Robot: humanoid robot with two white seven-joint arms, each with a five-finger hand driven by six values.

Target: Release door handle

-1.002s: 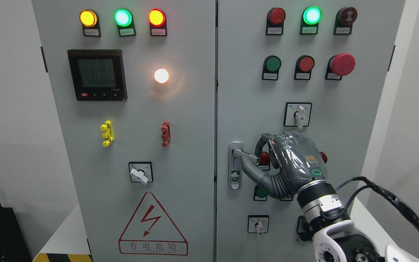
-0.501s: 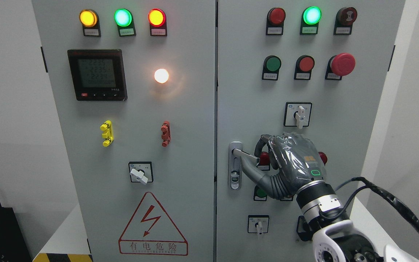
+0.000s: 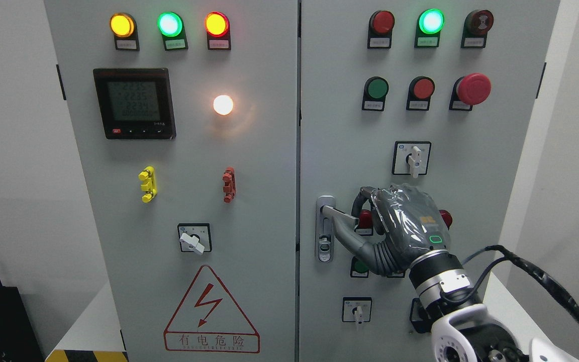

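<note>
A grey two-door electrical cabinet (image 3: pixel 249 201) fills the view. The right hand (image 3: pixel 395 226), wrapped in clear film, comes in from the lower right and curls its fingers (image 3: pixel 365 198) around the lever of the door handle (image 3: pixel 337 213) on the right door, thumb beneath it. The lever sticks out sideways from its vertical silver plate. The meter (image 3: pixel 134 103) on the left door is lit.

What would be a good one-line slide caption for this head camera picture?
Robot's right hand grips the door handle of a grey electrical cabinet, indicator lamps lit above.
</note>
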